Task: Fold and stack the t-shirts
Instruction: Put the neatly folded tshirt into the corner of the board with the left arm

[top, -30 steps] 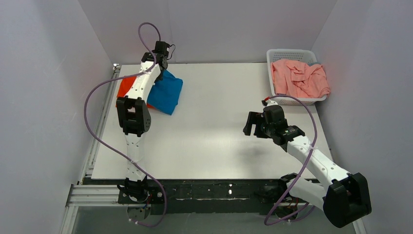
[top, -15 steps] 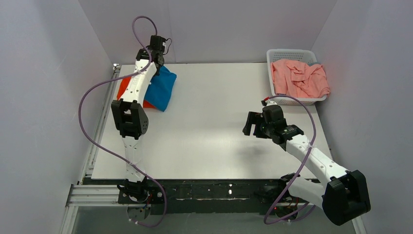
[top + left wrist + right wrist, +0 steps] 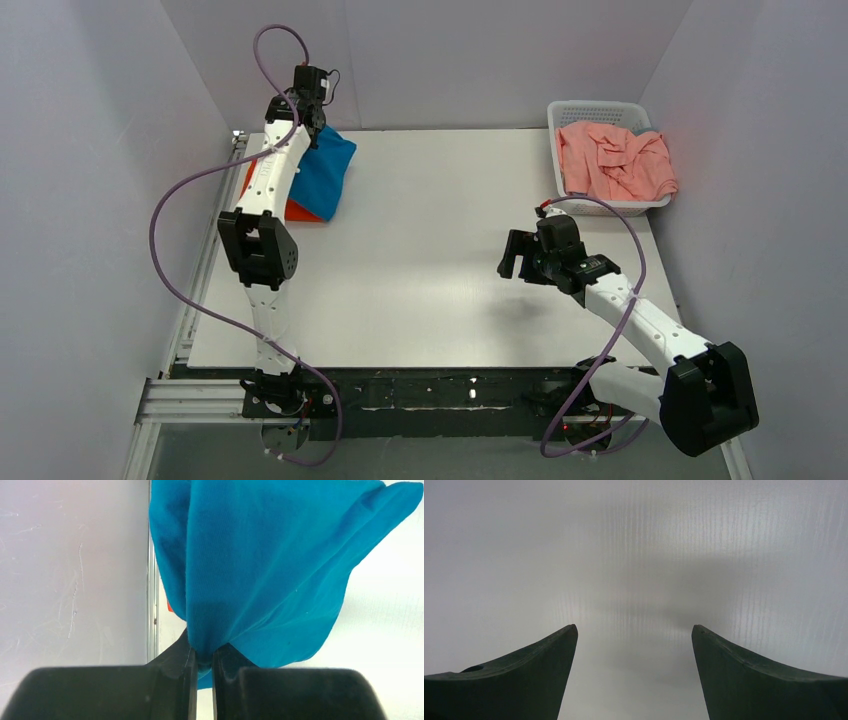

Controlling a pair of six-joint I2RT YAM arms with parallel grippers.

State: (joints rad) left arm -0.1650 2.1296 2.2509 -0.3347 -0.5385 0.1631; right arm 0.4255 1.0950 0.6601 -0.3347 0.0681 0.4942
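**While the blue t-shirt [image 3: 260, 565] hangs from the left gripper [image 3: 202, 655], the stack waits for its second layer**

As the left claw stands clenched on a bunched fold of blue cloth at the far left corner of the table [image 3: 440, 250], the shirt trails down from the pinch and drapes across the orange-red t-shirt [image 3: 302, 211], which lies flat underneath; over at mid-right, the right gripper [image 3: 634, 627] hovers above bare tabletop, fingers spread wide, nothing between them; the salmon-pink t-shirt [image 3: 612, 160] sits crumpled in the white basket [image 3: 600, 107] at the far right corner, not yet folded.

My read: this is the placing step, blue going on top of orange-red; to do it well, come down slowly and let the trailing edge settle first, then lay the rest back over it so the cloth goes flat rather than in a heap; line the blue edges up with the orange-red ones before letting go; open only once the fabric rests on the pile. The risk I see is that a pinch on a bunch can spill the fold, and a sideways drag could shift the shirt below.
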